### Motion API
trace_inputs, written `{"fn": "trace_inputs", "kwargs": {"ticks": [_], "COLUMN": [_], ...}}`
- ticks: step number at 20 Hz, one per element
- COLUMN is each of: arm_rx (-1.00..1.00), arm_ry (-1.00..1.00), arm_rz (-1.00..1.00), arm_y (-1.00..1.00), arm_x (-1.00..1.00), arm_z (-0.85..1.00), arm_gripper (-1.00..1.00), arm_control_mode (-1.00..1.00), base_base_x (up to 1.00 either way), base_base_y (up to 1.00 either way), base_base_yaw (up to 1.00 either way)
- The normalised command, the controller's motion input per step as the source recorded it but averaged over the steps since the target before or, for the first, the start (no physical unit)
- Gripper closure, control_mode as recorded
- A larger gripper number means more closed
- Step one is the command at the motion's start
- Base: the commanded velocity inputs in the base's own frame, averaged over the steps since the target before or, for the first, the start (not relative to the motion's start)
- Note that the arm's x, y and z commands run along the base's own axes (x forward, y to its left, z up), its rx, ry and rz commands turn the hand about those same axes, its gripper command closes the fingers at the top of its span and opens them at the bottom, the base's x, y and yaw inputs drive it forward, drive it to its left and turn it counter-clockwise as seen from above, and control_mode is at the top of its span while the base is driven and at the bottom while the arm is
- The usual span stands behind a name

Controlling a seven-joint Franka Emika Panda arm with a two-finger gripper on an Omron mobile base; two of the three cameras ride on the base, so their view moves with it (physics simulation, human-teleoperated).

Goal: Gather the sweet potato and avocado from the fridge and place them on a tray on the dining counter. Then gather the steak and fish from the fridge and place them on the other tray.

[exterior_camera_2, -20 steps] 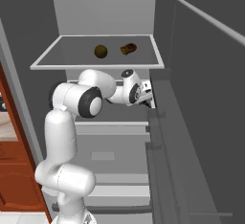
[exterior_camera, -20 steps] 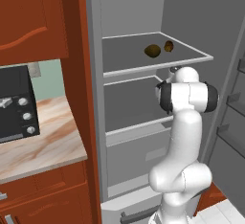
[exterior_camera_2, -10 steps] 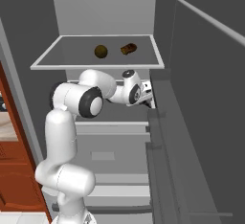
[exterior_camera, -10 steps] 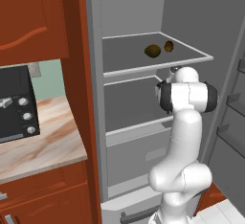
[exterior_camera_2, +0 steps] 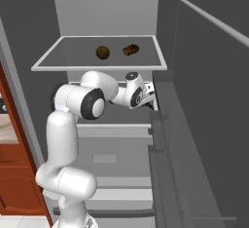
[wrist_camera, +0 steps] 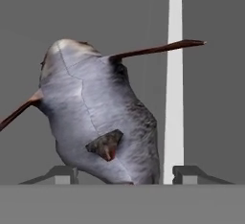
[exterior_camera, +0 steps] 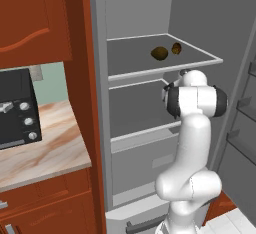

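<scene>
Inside the fridge (exterior_camera: 145, 8), the fish (wrist_camera: 98, 117) sits between the tool's fingertips (wrist_camera: 191, 173).

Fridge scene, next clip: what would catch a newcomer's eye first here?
The open fridge with the white arm reaching into its middle shelf. On the shelf above lie two small brown lumps, the avocado and the sweet potato, side by side. In the hand view, a grey fish looms right in front of the gripper, between its fingertips.
</scene>
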Motion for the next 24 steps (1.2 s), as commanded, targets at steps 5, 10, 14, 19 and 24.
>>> {"fn": "trace_inputs", "kwargs": {"ticks": [5, 10, 14, 19, 24], "arm_rx": [-0.02, 0.00, 0.00, 0.00, 0.00], "arm_ry": [0.06, -0.03, -0.13, -0.10, -0.04], "arm_rz": [0.06, 0.01, 0.00, 0.00, 0.00], "arm_y": [0.05, 0.20, 0.34, 0.29, 0.12], "arm_x": [-0.05, -0.58, -0.87, -0.92, -0.91], "arm_z": [-0.50, -0.44, -0.42, -0.08, 0.39], "arm_gripper": [1.00, 1.00, 1.00, 1.00, 1.00], "arm_control_mode": [-1.00, -1.00, -1.00, -1.00, -1.00], "base_base_x": [0.00, 0.00, 0.00, 0.00, 0.00], "base_base_y": [0.00, 0.00, 0.00, 0.00, 0.00], "base_base_yaw": [0.00, 0.00, 0.00, 0.00, 0.00]}}
